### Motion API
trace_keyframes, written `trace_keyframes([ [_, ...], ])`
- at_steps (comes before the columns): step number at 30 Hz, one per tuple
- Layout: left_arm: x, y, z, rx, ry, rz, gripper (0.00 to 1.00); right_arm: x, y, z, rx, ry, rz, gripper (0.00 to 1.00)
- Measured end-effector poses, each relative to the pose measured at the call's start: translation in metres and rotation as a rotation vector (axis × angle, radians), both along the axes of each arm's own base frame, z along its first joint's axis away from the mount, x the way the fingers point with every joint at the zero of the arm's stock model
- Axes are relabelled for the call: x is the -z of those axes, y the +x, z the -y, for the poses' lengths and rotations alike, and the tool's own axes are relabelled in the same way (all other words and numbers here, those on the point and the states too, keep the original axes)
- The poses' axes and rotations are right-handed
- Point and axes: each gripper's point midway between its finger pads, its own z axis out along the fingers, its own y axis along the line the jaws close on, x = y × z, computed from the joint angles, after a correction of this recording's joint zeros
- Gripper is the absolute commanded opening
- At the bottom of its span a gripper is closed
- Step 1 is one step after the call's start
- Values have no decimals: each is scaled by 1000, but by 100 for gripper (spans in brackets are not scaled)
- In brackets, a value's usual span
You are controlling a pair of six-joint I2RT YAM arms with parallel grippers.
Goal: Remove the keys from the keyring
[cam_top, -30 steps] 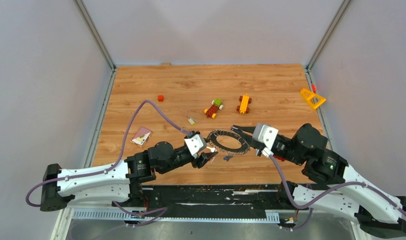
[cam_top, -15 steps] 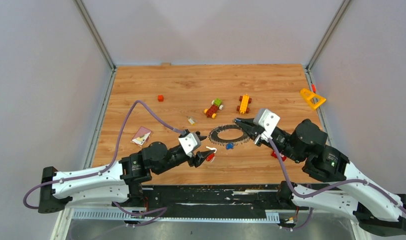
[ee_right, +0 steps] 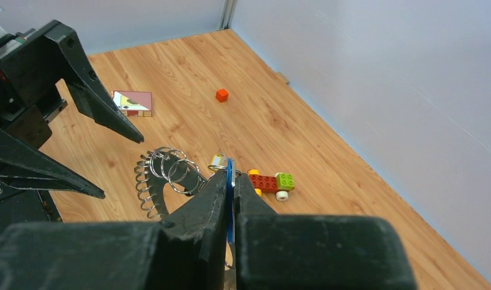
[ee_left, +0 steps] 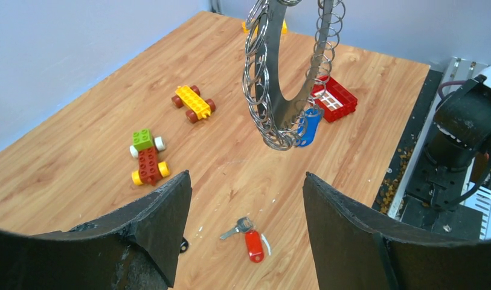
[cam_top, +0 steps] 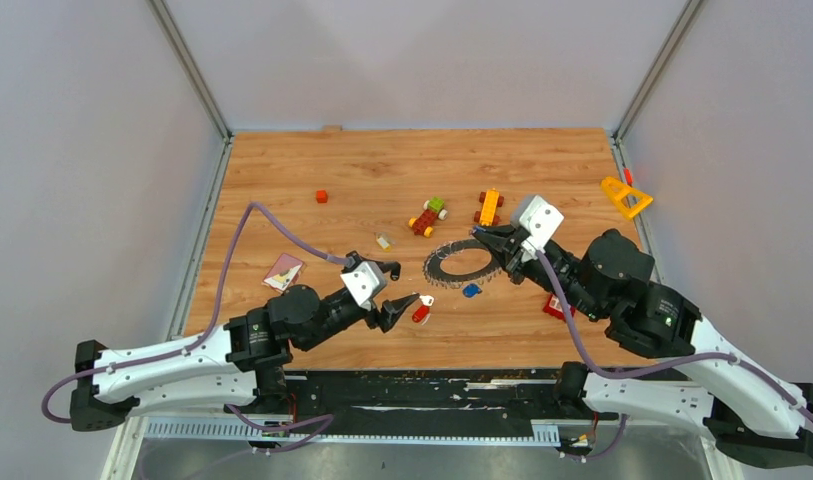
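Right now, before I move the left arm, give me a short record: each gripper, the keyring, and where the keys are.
left gripper: open, empty
right gripper: shut on the keyring's rim
keyring: held up off the table
blue key: hanging on the keyring's low end
red key: off the ring, loose on the table, just ahead of the left gripper
other keys: another blue one at the right gripper's fingertips, and a yellow-tagged one on the table
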Motion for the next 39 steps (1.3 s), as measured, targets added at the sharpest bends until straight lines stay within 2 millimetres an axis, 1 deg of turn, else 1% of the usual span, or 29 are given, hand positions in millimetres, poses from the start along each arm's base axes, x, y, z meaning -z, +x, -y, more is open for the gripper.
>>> trace_keyframes([
  [9, -4, 3, -9, -33, -8, 4, 80, 5, 11, 6, 94, -4, -68, 0],
  [21, -4, 4, -10, -37, -9, 4, 80, 4, 30, 19, 273, 42, -166, 0],
  [26, -5, 3, -10, -37, -11, 5, 81, 6, 31, 23, 306, 51, -184, 0],
  [35, -9, 3, -12, -36, -26, 9, 81, 8, 30, 24, 306, 55, -200, 0],
  [39, -10, 2, -13, -35, -32, 10, 81, 3, 22, 21, 256, 81, -207, 0],
])
